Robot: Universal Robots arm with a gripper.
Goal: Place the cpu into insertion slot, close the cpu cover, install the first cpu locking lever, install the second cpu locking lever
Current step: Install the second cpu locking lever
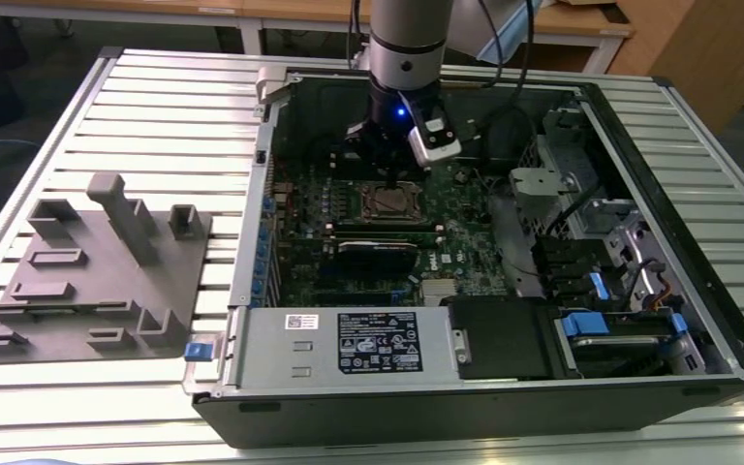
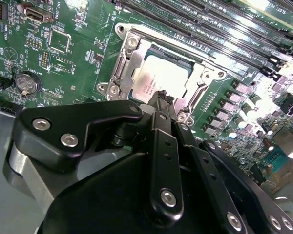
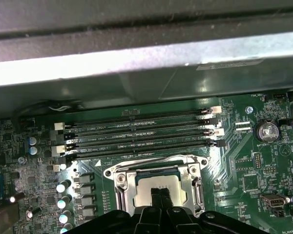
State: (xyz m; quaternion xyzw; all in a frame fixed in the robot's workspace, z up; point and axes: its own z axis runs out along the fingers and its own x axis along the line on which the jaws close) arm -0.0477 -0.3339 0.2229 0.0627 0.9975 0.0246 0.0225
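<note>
Tool (image 2: 161,97) clenched, fingertips pressed together and empty, tips poised right at the edge of the cpu (image 2: 161,78), just over the socket. Closed tips suited to pushing or nudging rather than gripping, to judge from the narrow point they form. Cpu already seated in the insertion slot (image 3: 156,187), silver-grey top showing through the window of the cpu cover (image 2: 136,53), which lies flat over it with its frame around the chip. Locking levers hard to make out; unclear whether latched. Beyond the socket, long black memory slots (image 3: 136,131) in parallel rows on the green motherboard (image 2: 73,53). Farther out, the open computer case (image 1: 682,242) flat on the slatted worktop (image 1: 152,107), a grey fixture block (image 1: 88,271) beside it.
</note>
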